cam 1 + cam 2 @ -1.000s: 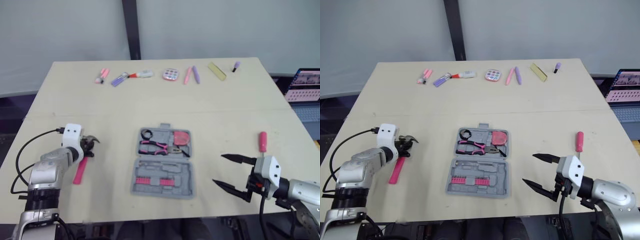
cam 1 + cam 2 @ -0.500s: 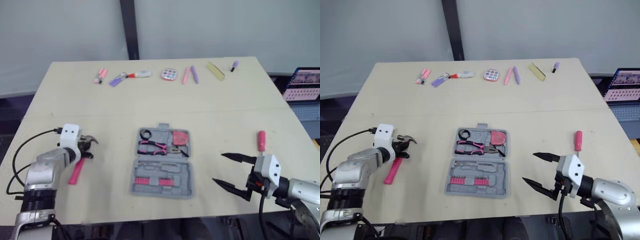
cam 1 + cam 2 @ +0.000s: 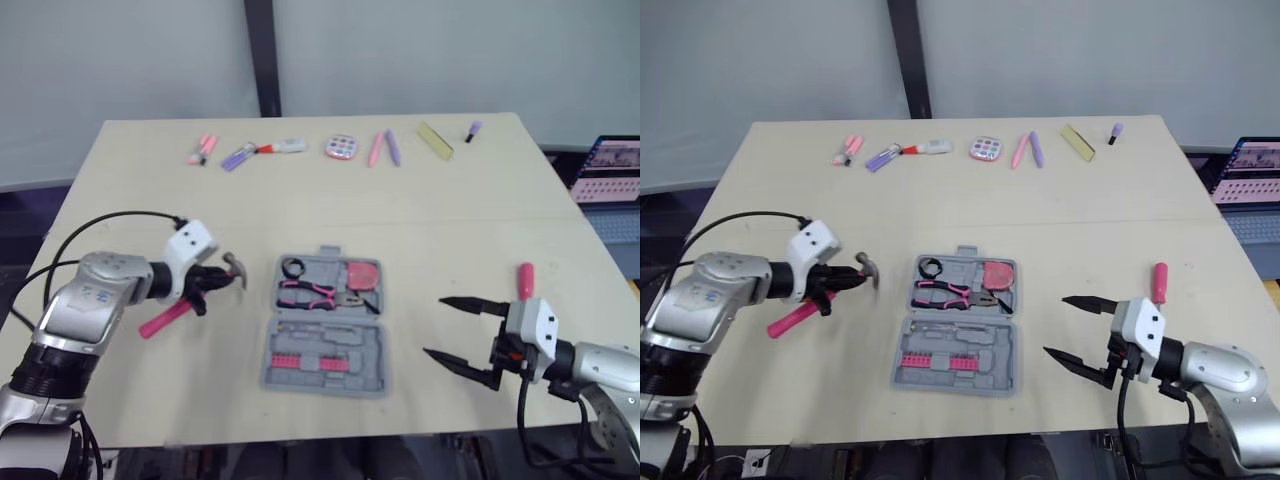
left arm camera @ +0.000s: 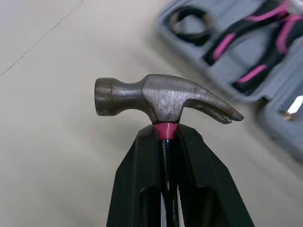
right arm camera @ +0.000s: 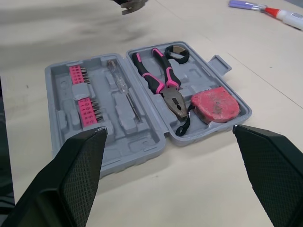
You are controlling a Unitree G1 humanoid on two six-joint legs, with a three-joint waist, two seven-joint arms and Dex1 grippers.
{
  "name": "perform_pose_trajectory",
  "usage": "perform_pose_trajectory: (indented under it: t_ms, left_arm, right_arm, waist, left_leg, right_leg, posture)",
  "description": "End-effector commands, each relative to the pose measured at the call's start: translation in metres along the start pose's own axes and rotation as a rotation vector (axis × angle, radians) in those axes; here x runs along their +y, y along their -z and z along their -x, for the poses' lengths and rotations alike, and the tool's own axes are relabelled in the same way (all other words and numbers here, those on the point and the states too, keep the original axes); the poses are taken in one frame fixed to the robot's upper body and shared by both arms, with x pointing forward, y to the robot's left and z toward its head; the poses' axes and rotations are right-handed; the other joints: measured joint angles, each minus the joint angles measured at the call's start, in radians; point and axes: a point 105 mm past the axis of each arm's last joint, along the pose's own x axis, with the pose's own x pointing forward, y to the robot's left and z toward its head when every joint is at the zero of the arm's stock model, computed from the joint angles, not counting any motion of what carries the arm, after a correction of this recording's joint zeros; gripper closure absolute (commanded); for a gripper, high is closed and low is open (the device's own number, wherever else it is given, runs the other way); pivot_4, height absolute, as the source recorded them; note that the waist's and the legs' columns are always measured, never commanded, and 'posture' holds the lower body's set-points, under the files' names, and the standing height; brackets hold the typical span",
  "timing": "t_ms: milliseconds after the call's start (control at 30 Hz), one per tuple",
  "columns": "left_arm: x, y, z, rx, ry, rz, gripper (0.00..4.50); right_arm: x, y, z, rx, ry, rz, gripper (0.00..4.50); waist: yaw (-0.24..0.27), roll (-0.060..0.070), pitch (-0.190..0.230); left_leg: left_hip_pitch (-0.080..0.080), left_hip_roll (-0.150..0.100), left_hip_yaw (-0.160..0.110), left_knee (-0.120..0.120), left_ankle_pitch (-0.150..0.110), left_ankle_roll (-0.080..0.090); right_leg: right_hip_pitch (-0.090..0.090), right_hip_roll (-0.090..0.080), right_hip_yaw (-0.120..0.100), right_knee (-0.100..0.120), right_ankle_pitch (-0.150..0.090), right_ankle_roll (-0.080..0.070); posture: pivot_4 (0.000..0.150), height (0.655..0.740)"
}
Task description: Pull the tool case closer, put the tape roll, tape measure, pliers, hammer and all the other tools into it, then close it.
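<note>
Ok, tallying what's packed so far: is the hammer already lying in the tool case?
No, the left claw grips the hammer by its neck, outside the open tool case.

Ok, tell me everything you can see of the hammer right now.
The hammer is a claw hammer: dull, scuffed grey metal head with a round striking face and curved claw, pink collar and pink handle. The left gripper is shut on its neck just below the head. It looks lifted off the table, left of the open tool case, head toward it, handle sticking out behind the gripper.
</note>
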Motion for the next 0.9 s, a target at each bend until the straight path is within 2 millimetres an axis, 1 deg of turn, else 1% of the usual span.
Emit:
perform_pose_trajectory:
  t_ms: [33,133,267,333,433,533,633,733,900]
  left_arm:
    - [-0.018,-0.015,0.003,0.011,0.082,-0.103,4.47]
    - [-0.037,-0.021,0.0,0.036,0.155,-0.162,4.47]
    - [-0.049,-0.025,-0.002,0.055,0.195,-0.213,4.47]
    - [-0.059,-0.033,-0.009,0.047,0.229,-0.248,4.47]
    - [-0.069,-0.041,-0.015,0.036,0.261,-0.278,4.47]
    - [-0.084,-0.053,-0.027,0.038,0.289,-0.322,4.47]
    - [-0.095,-0.063,-0.034,0.025,0.317,-0.321,4.47]
    - [-0.107,-0.07,-0.041,0.025,0.348,-0.346,4.47]
    - [-0.121,-0.075,-0.047,0.035,0.396,-0.373,4.47]
  right_arm:
    - [0.002,-0.004,0.0,-0.008,-0.027,0.013,0.0]
    - [0.004,-0.003,-0.001,-0.003,-0.056,0.0,0.0]
    - [0.005,-0.002,-0.003,-0.003,-0.078,-0.007,0.0]
    - [0.007,-0.001,-0.005,-0.004,-0.104,-0.016,0.0]
    - [0.009,0.0,-0.007,0.001,-0.128,-0.015,0.0]
    - [0.007,0.0,-0.007,0.003,-0.138,-0.016,0.0]
    - [0.006,0.001,-0.007,0.008,-0.146,-0.015,0.0]
    - [0.006,0.002,-0.006,0.01,-0.147,-0.016,0.0]
    - [0.006,0.003,-0.005,0.013,-0.139,-0.017,0.0]
  waist:
    - [-0.009,0.0,0.001]
    - [-0.01,0.001,0.002]
    - [-0.003,0.001,0.002]
    - [0.0,0.001,0.002]
    - [0.007,0.001,0.002]
    - [0.006,0.001,0.002]
    - [0.004,0.001,0.002]
    - [0.001,0.001,0.002]
    - [0.002,0.001,0.002]
  left_leg:
    - [0.0,0.0,0.001,0.0,0.0,0.0]
    - [0.0,0.0,0.001,0.0,0.0,0.0]
    - [0.0,0.0,0.0,0.001,0.0,0.001]
    - [0.0,0.0,0.0,0.001,0.0,0.001]
    - [-0.001,0.0,0.0,0.002,0.0,0.001]
    - [-0.002,0.0,0.0,0.003,0.0,0.001]
    - [-0.002,0.0,0.0,0.004,0.0,0.001]
    - [-0.002,0.0,0.0,0.003,0.0,0.001]
    - [-0.002,0.0,0.0,0.003,0.0,0.001]
  right_leg:
    - [0.0,0.0,0.0,0.0,0.0,0.0]
    - [-0.001,0.0,0.001,0.0,0.0,0.0]
    - [0.0,0.0,0.001,-0.001,0.0,0.0]
    - [0.0,0.0,0.001,0.0,0.0,0.0]
    - [0.0,0.0,0.001,0.0,0.0,0.0]
    - [0.0,0.0,0.001,0.0,0.0,0.001]
    - [0.0,0.0,0.001,0.0,0.0,0.001]
    - [-0.001,0.0,0.001,-0.001,0.0,0.001]
    - [0.0,0.0,0.001,-0.001,0.0,0.001]
  posture:
    - [0.15,0.74]
    - [0.15,0.74]
    - [0.15,0.74]
    - [0.15,0.74]
    - [0.15,0.74]
    - [0.15,0.74]
    - [0.15,0.74]
    - [0.15,0.74]
    - [0.15,0.74]
